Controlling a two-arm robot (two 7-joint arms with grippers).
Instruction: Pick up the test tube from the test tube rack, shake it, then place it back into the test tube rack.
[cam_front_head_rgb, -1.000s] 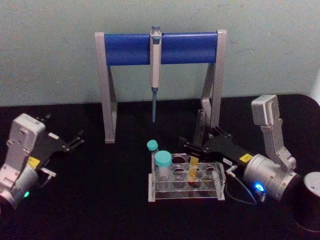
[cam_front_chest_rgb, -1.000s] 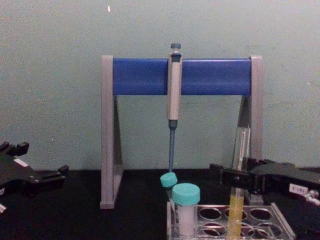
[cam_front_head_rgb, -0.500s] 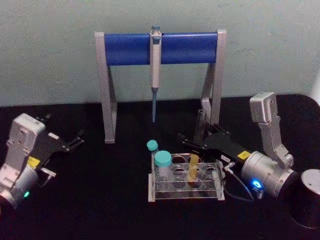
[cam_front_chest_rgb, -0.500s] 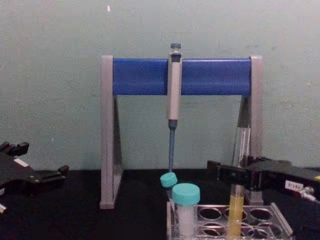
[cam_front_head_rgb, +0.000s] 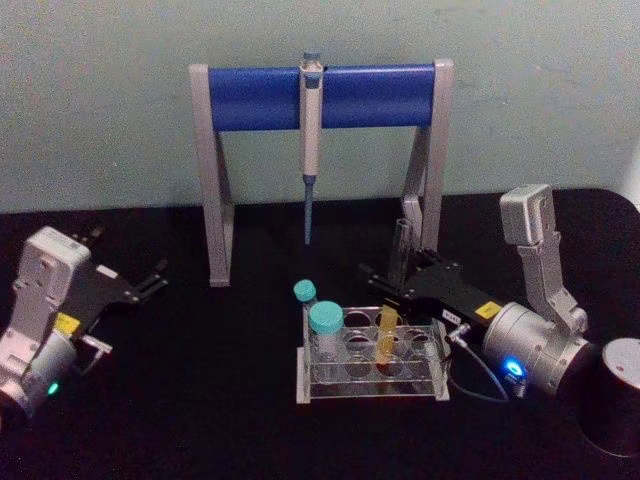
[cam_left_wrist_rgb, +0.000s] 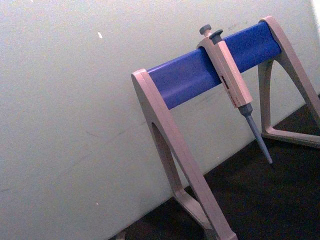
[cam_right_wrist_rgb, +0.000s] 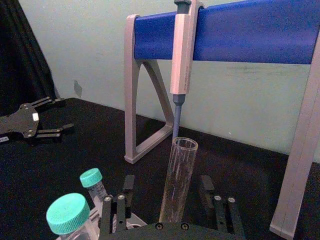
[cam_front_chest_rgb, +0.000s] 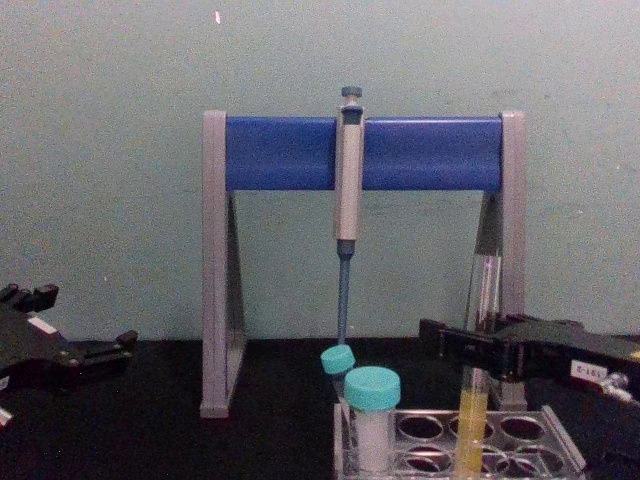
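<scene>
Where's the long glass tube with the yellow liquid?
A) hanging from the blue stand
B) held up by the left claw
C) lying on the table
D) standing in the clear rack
D: the test tube stands in the test tube rack, the right claw around it.

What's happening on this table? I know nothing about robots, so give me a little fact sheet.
Tube: upright in the rack, yellow liquid in its lower part
Right hand: open, a finger on either side of the tube, above the rack
Left hand: parked far left, holding nothing
Vials: two, teal-capped, at the rack's left end
Behind: pipette hanging on a blue stand
</scene>
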